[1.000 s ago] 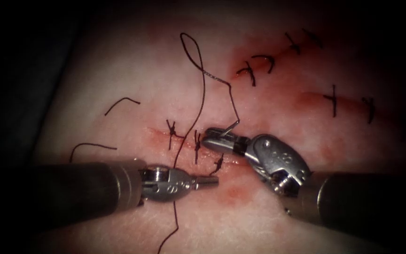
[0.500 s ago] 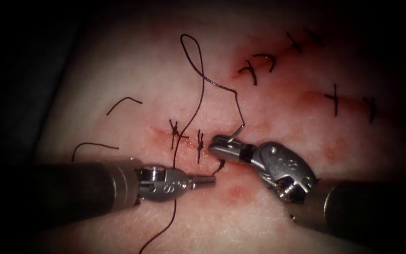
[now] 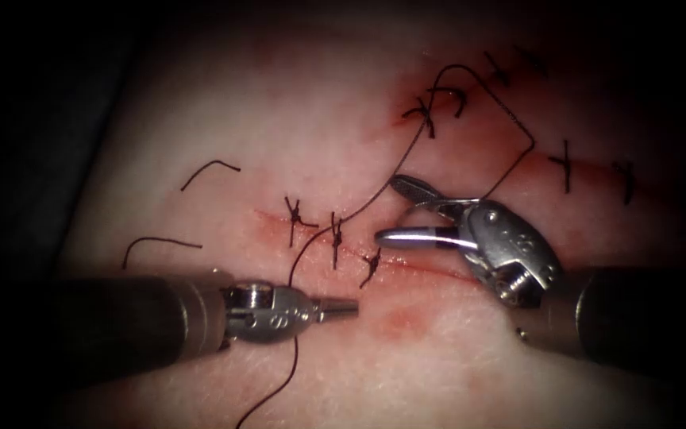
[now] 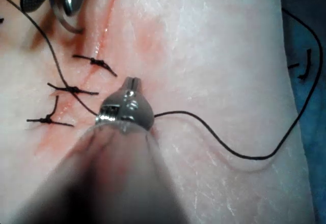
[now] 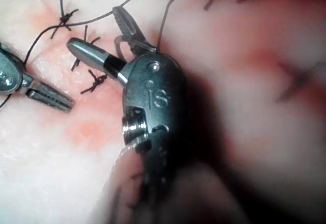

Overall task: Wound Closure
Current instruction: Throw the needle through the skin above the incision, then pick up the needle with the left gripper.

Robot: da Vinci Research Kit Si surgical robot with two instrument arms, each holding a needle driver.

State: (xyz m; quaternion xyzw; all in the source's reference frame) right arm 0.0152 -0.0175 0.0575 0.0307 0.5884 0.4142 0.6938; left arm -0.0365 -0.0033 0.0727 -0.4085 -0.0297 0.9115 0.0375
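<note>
The right tool has its fingers apart, the needle lying between them near their base, apparently clear of the tissue. The left tool's fingers are together, seemingly holding nothing, with the thread passing just behind them. Thread looks limp; the needle is stiff and slippery, best gripped mid-curve.

The thread (its lower end) runs off the endoscope view's bottom edge.
</note>
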